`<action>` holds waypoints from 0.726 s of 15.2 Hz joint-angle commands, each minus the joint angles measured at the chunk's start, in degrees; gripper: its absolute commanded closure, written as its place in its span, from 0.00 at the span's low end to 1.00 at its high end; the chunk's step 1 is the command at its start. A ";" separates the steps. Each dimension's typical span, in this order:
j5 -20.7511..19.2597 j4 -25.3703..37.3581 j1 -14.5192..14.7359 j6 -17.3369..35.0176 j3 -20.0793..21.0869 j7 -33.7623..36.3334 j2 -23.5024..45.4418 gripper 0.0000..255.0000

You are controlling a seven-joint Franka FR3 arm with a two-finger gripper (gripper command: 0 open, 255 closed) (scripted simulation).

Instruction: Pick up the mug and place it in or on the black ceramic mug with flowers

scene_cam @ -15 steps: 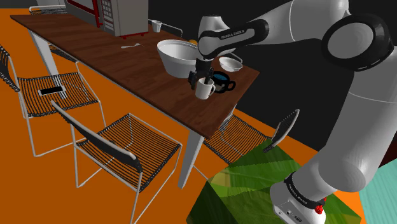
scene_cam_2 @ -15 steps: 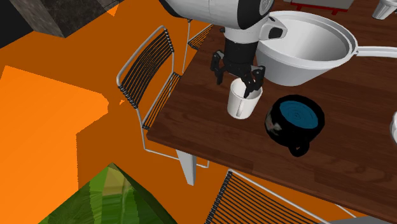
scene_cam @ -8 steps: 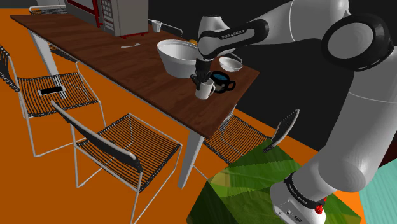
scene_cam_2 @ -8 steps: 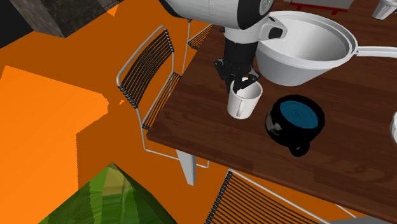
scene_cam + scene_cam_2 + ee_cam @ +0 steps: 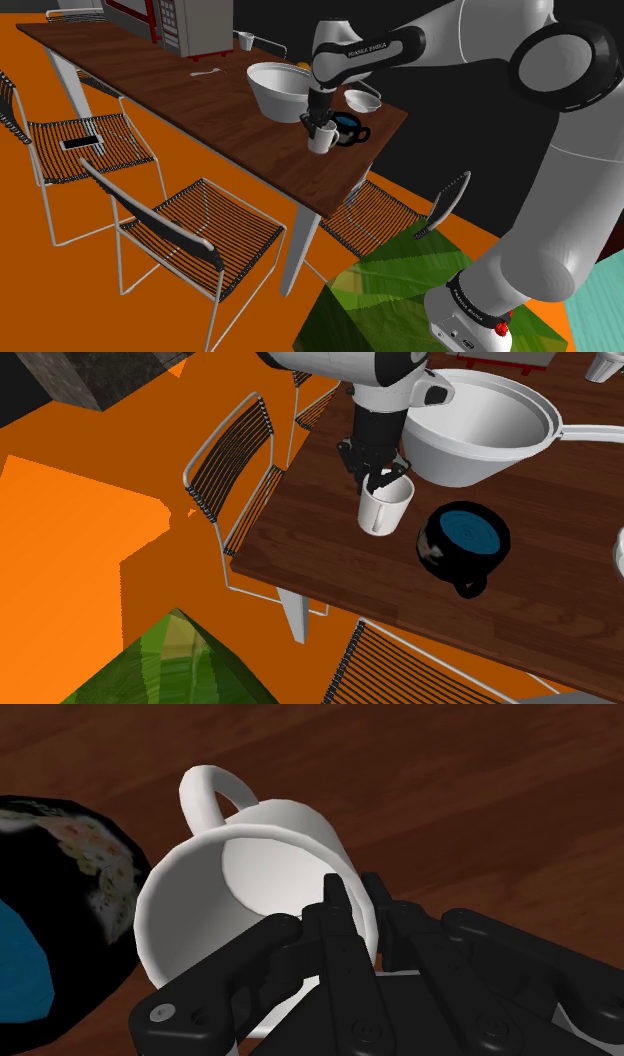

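The gripper (image 5: pixel 378 477) was clenched on the white mug (image 5: pixel 385 512), with one finger inside the rim and one outside, pinching the wall opposite the handle. The mug hung or stood upright near the table's (image 5: pixel 320 542) left edge in the second exterior view; whether it was clear of the wood could not be told. The black mug (image 5: pixel 462 542), flowered and blue within, stood just to its right, apart from it. By my judgement the grasp was made, while lifting, carrying across and setting down on the black mug were left.
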 commanded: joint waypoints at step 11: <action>0.59 4.96 -0.07 -7.97 0.18 -0.73 -3.06 1.00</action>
